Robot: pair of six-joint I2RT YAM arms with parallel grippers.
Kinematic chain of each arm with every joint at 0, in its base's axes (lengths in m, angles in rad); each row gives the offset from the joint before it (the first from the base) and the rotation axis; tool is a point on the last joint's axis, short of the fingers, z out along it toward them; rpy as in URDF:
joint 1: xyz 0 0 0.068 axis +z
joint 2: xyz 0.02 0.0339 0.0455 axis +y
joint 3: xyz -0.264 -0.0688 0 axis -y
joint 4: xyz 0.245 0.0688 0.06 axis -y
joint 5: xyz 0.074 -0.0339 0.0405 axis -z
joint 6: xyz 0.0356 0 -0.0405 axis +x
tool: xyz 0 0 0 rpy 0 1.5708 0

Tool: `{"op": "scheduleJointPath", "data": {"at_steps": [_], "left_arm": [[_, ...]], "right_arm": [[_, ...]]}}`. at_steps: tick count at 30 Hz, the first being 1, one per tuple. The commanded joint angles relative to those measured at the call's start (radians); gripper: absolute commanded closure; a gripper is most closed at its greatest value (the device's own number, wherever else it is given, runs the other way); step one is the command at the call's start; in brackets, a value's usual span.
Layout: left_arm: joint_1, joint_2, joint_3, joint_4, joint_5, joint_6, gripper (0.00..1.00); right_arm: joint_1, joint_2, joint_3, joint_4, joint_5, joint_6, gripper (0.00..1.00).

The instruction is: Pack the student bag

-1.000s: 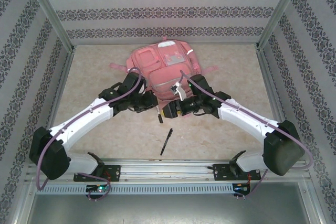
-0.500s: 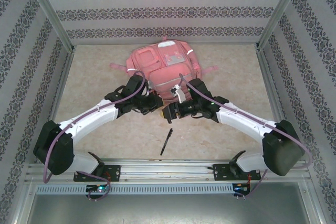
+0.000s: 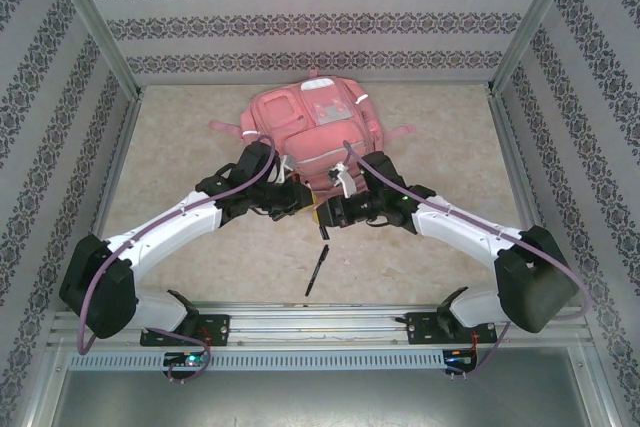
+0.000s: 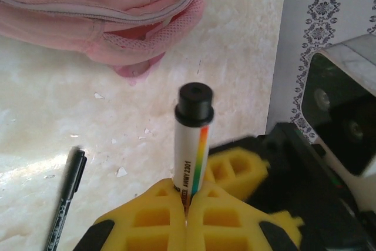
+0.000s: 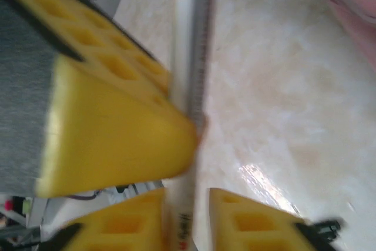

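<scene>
Pink fabric student bag [image 3: 312,127]; left claw [image 4: 187,199] pinches smooth cylindrical marker [image 4: 189,145]

One large pink fabric backpack [image 3: 312,127] lies at twelve o'clock. There are two writing tools: one white marker [image 4: 191,145] with a black cap and rainbow stripe at centre, and one slim black pen [image 3: 317,269] at six o'clock. There are two white robot arms, one at seven o'clock [image 3: 170,222] and one at five o'clock [image 3: 465,232]. There are two yellow-fingered grippers: left gripper [image 4: 188,198] and right gripper [image 5: 188,221].

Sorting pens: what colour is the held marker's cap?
Black cap on the marker; left wrist view.
</scene>
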Motion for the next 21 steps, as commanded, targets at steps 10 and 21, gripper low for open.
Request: {"op": "scheduleJointPath", "data": {"at_steps": [10,21], "left_arm": [[0.070,0.073,0.359,-0.218,-0.121,0.631,0.55],[0.025,0.717,1.033,-0.717,-0.380,1.246,0.23]], "right_arm": [[-0.296,-0.103,0.017,-0.085,0.159,0.238,1.00],[-0.635,-0.322,-0.096,-0.235,0.325,0.345,1.00]]}}
